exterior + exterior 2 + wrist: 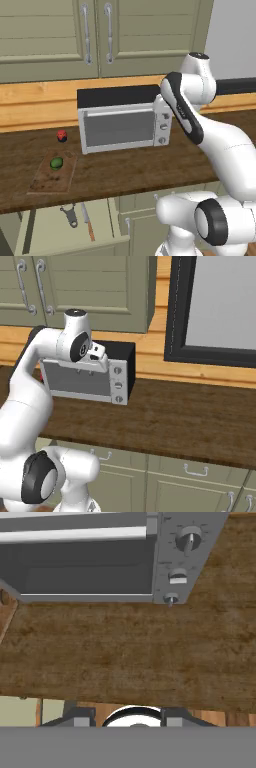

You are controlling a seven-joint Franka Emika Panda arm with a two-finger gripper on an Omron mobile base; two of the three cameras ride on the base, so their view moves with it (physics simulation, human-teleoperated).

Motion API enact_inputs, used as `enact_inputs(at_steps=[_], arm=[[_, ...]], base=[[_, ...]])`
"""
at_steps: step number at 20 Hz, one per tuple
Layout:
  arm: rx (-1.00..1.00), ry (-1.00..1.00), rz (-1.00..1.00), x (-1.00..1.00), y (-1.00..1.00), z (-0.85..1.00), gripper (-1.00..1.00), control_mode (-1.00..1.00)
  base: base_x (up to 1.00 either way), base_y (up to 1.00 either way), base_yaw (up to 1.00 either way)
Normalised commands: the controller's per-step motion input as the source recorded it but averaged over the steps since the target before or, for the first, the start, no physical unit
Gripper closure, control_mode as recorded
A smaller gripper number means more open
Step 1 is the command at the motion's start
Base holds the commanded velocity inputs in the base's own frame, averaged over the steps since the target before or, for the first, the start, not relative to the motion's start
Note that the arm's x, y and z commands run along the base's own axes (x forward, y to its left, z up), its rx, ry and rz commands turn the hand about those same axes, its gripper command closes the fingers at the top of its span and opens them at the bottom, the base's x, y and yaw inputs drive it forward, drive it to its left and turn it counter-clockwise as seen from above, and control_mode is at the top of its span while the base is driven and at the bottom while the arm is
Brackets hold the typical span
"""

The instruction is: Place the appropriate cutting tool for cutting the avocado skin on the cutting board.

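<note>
We see knife (88, 221) in open drawer (47, 227) below board (52, 172) | avocado (56, 163) on board | gripper (128, 718) fingers apart, empty, above counter (125, 657)

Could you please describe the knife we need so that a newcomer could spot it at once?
Below the wooden counter, left of the toaster oven, an open drawer sits under the cutting board. The knife lies inside: slim silver blade, orange-brown handle, unlike the shorter dark grey ring-headed tool beside it.
</note>
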Motion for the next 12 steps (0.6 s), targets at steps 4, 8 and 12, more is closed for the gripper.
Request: enact_inputs(at_steps=[4,8,12], arm=[[0.00,0.00,0.00,-0.51,0.10,-0.03,-1.00,-1.00],[0.00,0.01,0.00,-1.00,0.80,-0.52,-1.00,-1.00],[-0.01,0.13,-0.01,-0.95,1.00,-0.64,-1.00,-1.00]], base=[[0.00,0.00,0.00],[0.00,0.00,0.00],[0.00,0.00,0.00]])
